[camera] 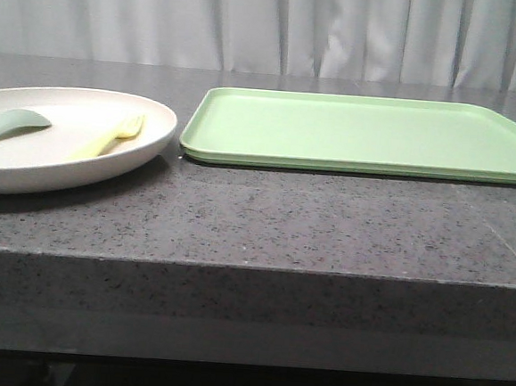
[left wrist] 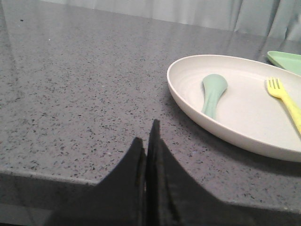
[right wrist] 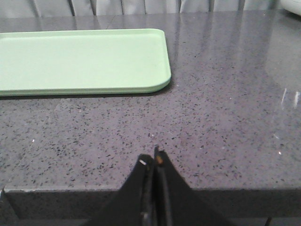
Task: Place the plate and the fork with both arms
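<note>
Speckled dark-grey stone is filling the foreground – the front edge of the tabletop (camera: 325, 243), seen from the front view. On it, at the left, the plate (camera: 28, 161) is sitting, large, round and cream-white, cut off by the frame edge. Inside it are lying the fork (camera: 110, 138), small and pale yellow, and a grey-green spoon (camera: 8, 125). Just beside the plate's right rim, perhaps touching it, a flat light-green tray (camera: 370, 135) is stretching across the centre and right.

Neither arm is showing in the front view. In the left wrist view, the left end effector (left wrist: 146, 141) is hovering low over bare stone with its two dark fingers pressed together, gripping nothing. The plate (left wrist: 225, 122) is lying ahead of it and off to one side, near but not touching. The fork (left wrist: 284, 99) is resting toward the plate's tray side, its long axis running from the near rim inward, tines pointing away from the front edge.

In the right wrist view, the right end effector (right wrist: 153, 162) is likewise closed and empty, above bare stone beyond the tray's (right wrist: 84, 61) corner – well apart from the plate. The left arm looks nearer to both plate and fork.

No brand, label or writing is readable anywhere.
</note>
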### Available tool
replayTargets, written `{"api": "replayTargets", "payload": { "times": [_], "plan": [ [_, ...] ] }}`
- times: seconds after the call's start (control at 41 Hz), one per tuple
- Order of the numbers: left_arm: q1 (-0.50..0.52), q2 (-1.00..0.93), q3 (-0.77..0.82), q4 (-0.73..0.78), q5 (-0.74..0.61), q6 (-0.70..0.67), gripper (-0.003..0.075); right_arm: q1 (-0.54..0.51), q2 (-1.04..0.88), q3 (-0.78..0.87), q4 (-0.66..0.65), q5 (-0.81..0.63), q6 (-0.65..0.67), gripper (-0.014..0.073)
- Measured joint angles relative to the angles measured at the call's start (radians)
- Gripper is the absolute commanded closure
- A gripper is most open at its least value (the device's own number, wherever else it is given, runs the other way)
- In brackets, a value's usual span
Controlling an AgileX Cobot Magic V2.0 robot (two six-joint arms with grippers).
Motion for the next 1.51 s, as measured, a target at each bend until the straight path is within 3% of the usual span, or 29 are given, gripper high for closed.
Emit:
{"api": "replayTargets", "payload": {
  "times": [1.242, 1.51],
  "plan": [
    [0.0, 0.0, 0.0, 0.0, -0.001, 0.0, 0.0738, 0.0, 0.0, 0.0, 0.0, 0.0, 0.0, 0.0571],
    [0.0, 0.0, 0.0, 0.0, -0.149, 0.0, 0.0738, 0.0, 0.0, 0.0, 0.0, -0.07, 0.0, 0.0571]
  ]
}}
